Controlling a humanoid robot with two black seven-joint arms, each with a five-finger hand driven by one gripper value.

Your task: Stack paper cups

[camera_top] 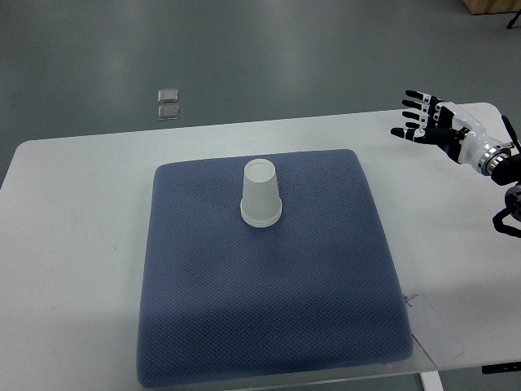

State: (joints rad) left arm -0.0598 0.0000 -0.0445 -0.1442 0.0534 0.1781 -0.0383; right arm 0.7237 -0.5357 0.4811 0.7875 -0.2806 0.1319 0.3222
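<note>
A white paper cup [260, 194] stands upside down on the blue mat [269, 285], near the mat's far middle. It looks like a stack of cups, with a doubled rim at its base. My right hand [423, 118] hovers over the table's far right corner, well to the right of the cup, with its fingers spread and holding nothing. My left arm is out of view.
The mat lies on a white table [73, 236]. A small white tag [435, 330] sticks out at the mat's near right corner. Two small square plates [168, 103] are set in the grey floor beyond the table.
</note>
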